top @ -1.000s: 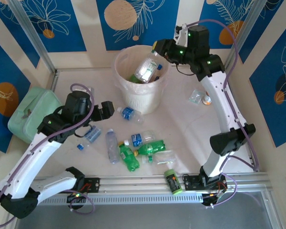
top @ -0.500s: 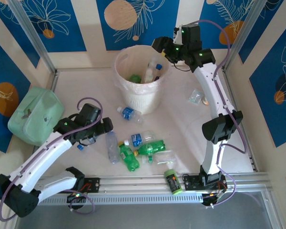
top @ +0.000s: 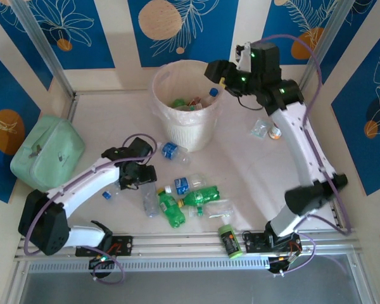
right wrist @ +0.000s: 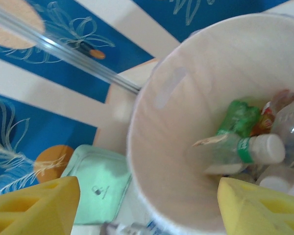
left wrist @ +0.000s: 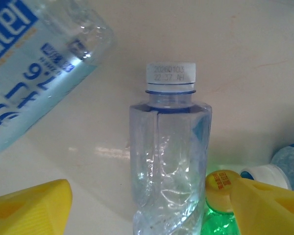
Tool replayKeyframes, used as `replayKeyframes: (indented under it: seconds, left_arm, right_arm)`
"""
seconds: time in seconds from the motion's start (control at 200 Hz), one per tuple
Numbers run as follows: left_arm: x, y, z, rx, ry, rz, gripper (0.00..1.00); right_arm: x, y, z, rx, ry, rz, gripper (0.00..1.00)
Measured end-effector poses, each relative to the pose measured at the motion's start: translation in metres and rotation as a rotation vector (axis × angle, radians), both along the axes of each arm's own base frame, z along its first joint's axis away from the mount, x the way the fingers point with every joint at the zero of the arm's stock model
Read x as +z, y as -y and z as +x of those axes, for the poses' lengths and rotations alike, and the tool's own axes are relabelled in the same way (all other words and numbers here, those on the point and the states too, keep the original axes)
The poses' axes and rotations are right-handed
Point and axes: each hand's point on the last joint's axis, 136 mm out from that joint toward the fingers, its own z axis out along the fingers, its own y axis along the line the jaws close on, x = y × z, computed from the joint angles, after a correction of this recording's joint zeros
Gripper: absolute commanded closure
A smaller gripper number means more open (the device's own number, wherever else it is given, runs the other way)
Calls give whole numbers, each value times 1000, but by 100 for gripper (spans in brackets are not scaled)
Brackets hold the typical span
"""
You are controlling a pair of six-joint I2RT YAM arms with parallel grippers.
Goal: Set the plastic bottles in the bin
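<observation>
Table (top: 253, 171) with bottles (top: 171, 210), bin (top: 191, 130)

White bin (top: 187, 132), mint-green case (top: 47, 152), blue leaf-patterned walls (top: 209, 35).

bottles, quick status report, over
Left hand open, straddling a clear white-capped bottle on the table. Right hand open, empty, above the bin, bottles inside. Green bottle crowds the target.

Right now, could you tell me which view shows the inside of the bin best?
Right wrist: it looks straight into the bin, with a green bottle and a white-capped bottle close up. The top view shows the bin whole, its contents small.
</observation>
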Motion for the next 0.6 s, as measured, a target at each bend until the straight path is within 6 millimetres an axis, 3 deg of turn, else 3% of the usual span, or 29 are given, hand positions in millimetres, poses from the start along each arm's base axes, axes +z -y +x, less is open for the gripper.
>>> replayKeyframes:
  seconds: [0.14,0.235,0.595]
  left_arm:
    - [-16,6,5,-24,-38,5,21]
    - [-28,10,7,-39,-69,14,20]
    - [-46,21,21,-75,-92,10,29]
  right_arm:
    - [8,5,-53,34,47,16,26]
    - [2,9,-76,46,50,16,26]
    - [-70,5,-116,86,-92,-22,26]
